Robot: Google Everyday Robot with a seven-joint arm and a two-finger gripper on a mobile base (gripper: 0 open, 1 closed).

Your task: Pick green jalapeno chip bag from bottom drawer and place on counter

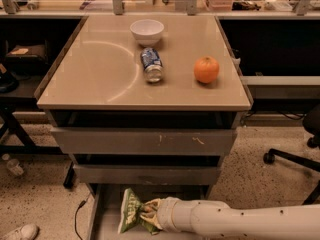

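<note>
The green jalapeno chip bag [130, 210] is above the open bottom drawer [105, 219], held tilted in my gripper. My gripper [147, 213] reaches in from the right on a white arm and is shut on the bag's right end. The beige counter [100, 69] is above, with a faint arc mark on its left half.
On the counter stand a white bowl [147, 31], a blue-and-silver can [151, 65] lying on its side, and an orange [206, 69]. Two grey drawers [145, 141] sit above the bottom one. An office chair base [295, 154] is at the right, a shoe [20, 232] at lower left.
</note>
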